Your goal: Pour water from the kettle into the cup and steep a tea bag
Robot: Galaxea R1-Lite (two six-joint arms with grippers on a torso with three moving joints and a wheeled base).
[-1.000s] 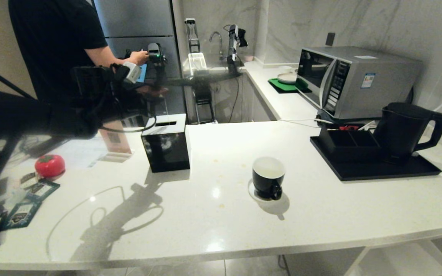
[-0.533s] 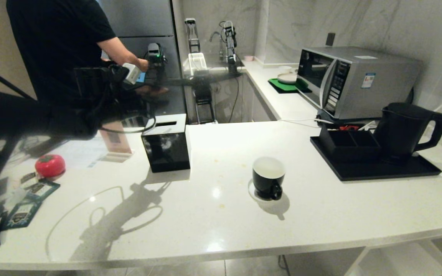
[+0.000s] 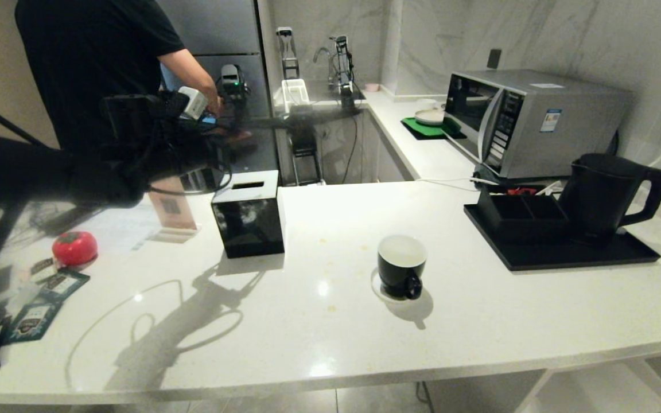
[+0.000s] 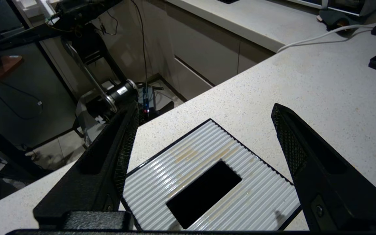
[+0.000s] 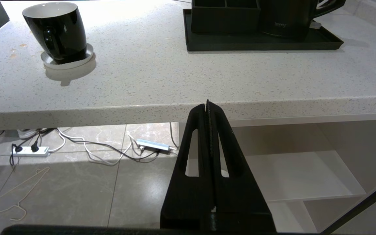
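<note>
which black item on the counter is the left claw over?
The black cube tissue box, its ribbed slotted top between the open left claw fingers. The cup and kettle sit farther right.

The walls [image 3: 537,34] are grey marble. A white counter [image 3: 307,321] shines under bright light. The floor [image 5: 60,189] has grey tiles.

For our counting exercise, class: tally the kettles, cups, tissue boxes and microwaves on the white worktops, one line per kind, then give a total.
kettle: 1
cup: 1
tissue box: 1
microwave: 1
Total: 4
</note>
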